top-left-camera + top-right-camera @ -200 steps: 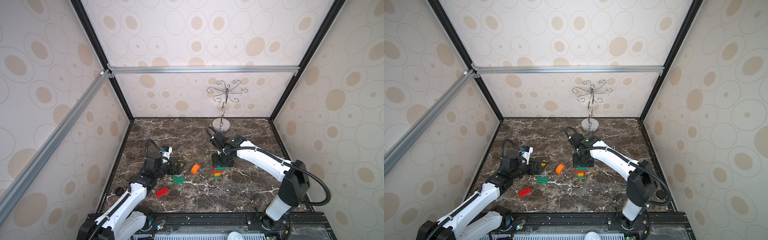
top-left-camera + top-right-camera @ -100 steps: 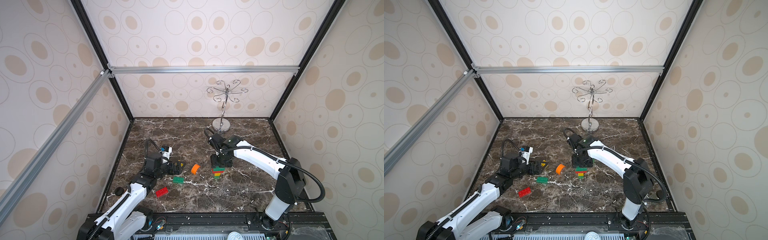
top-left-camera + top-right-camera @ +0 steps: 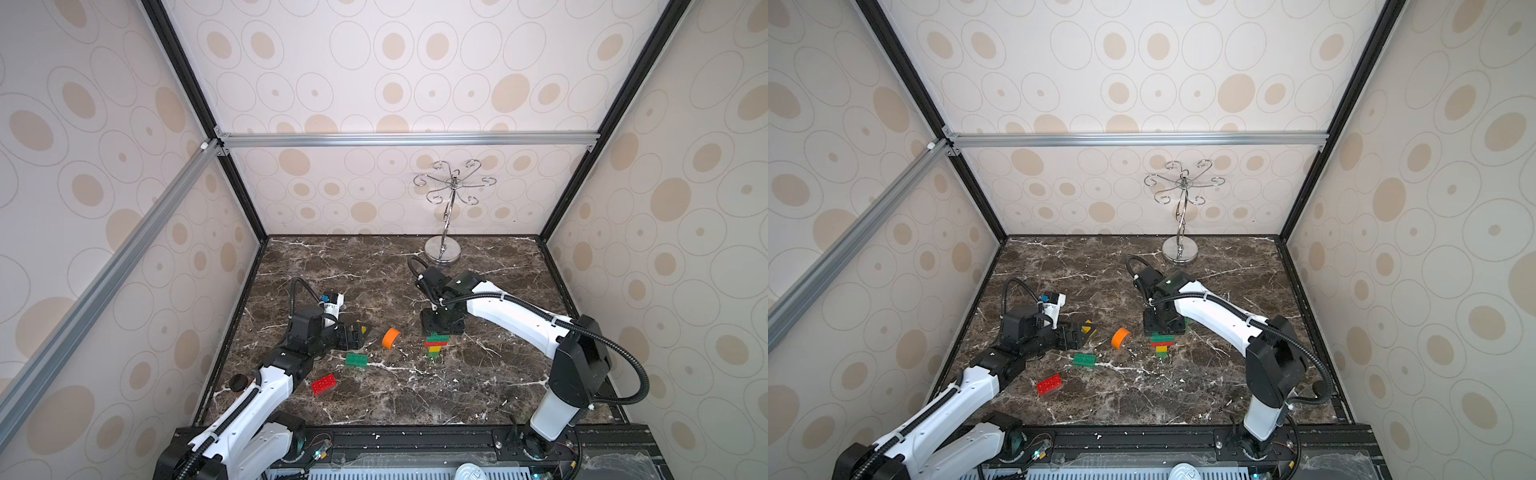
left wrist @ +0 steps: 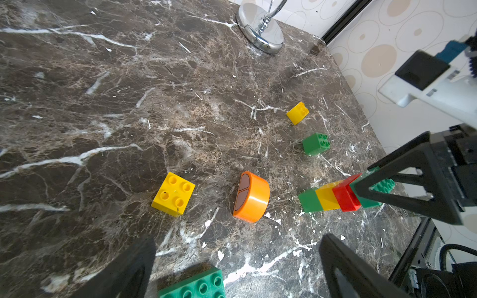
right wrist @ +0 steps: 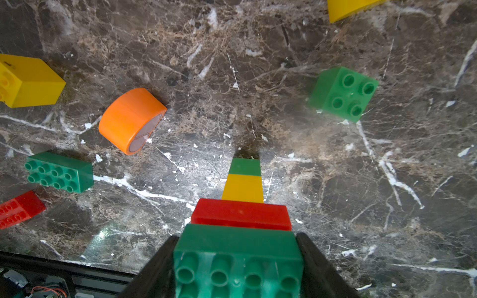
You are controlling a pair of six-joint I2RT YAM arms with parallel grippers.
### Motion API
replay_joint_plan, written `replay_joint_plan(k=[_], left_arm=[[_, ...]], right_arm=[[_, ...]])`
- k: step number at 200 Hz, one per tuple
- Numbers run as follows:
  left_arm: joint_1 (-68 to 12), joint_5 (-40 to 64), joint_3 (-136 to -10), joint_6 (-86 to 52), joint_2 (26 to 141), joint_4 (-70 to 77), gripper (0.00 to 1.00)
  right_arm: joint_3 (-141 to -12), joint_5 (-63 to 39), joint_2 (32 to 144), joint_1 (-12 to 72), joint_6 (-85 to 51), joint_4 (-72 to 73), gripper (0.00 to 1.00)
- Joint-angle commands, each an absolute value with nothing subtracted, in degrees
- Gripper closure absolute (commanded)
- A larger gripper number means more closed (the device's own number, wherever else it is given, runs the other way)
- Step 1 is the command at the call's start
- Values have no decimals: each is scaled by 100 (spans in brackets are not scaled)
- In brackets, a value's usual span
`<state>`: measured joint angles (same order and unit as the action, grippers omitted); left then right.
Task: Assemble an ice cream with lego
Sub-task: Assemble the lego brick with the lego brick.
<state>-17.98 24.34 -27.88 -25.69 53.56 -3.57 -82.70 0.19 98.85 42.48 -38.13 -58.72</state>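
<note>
Top green brick point(image 5: 237, 258) in R hand point(image 5: 236, 240)

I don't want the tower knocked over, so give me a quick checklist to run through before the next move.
1. Grip of the right gripper on the top green brick: ok, held on two opposite sides.
2. The stack standing on the table: ok, it looks upright; green, yellow, red, green.
3. Top brick fully seated on the red one: cannot tell.
4. The left gripper open and empty: ok.
5. The orange dome ready to go on top: not ok, it lies on its side with the flat face sideways.
6. Gap between dome and stack free of bricks: ok.
</note>
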Motion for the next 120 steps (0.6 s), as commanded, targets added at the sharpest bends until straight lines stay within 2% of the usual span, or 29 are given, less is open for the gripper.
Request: replay_joint_plan(k=[1,120], left_arm=[[-1767,2436,-2821,-2575,5230,-368,0],[-1766,2431,-2812,-2568,5161,-396,0]], right_arm=[[-8226,62,10015,4326,-3862,-5897,53],[-7908,-155,10058,4335,-3419,-5862,53]])
